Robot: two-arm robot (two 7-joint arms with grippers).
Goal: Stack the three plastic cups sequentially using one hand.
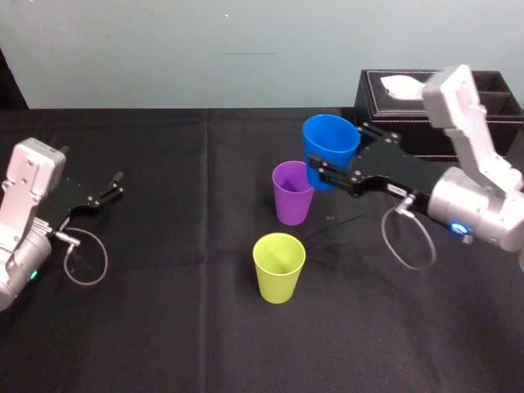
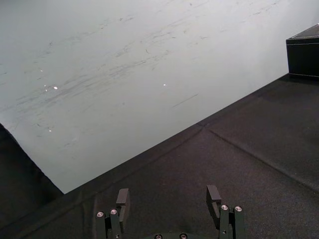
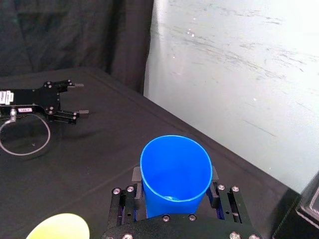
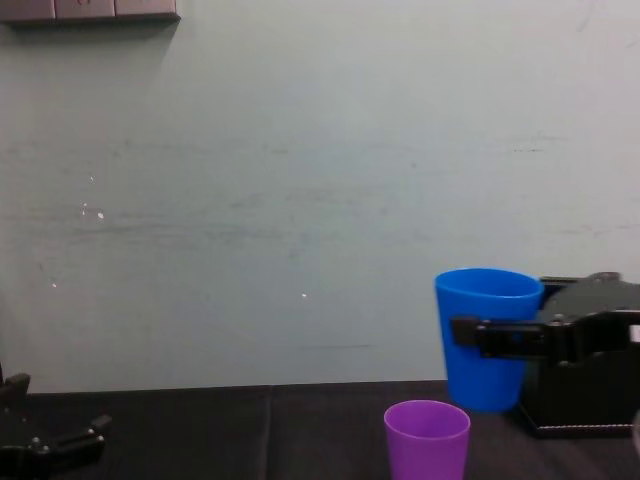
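Observation:
My right gripper (image 1: 323, 170) is shut on the blue cup (image 1: 330, 147) and holds it upright above the table, just behind and to the right of the purple cup (image 1: 292, 192). In the chest view the blue cup (image 4: 487, 335) hangs with its base about level with the rim of the purple cup (image 4: 427, 438). The yellow-green cup (image 1: 278, 267) stands nearer to me, in front of the purple one. The right wrist view looks down into the blue cup (image 3: 175, 169), with one finger on each side of it. My left gripper (image 1: 115, 184) rests open at the far left.
A black tissue box (image 1: 491, 90) stands at the back right, behind my right arm. Black cloth (image 1: 188, 327) covers the table, and a pale wall rises behind it. A cable loop (image 1: 409, 237) hangs under my right wrist.

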